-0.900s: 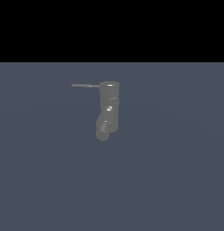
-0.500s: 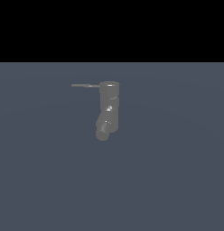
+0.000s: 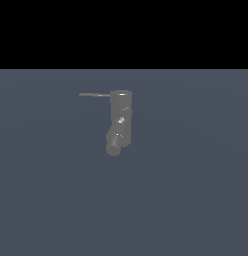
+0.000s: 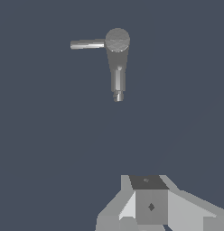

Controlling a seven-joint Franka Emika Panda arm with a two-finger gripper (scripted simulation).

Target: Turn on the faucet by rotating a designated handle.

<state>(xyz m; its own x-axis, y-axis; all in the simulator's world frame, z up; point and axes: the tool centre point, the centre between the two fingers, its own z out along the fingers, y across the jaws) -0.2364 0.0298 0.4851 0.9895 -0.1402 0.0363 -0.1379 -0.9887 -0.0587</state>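
Faucet (image 3: 120, 117): upright grey cylinder, mid-desk (image 3: 196, 200), spout angled toward 7 o'clock
Handle (image 3: 94, 94): thin rod off the cylinder's top, pointing 9 o'clock, untouched
Tool (image 4: 150, 205): well apart from faucet; finger spread cannot tell

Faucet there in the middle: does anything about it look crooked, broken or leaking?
Nothing stands out. The faucet stands upright, its handle sticks straight out sideways from the top, and no water or damage shows. The gripper is well clear of it.

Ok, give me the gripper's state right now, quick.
Gripper: cannot tell whether the jaws are open or shut; only its body shows in the wrist view. It holds nothing and is well apart from the faucet and handle.
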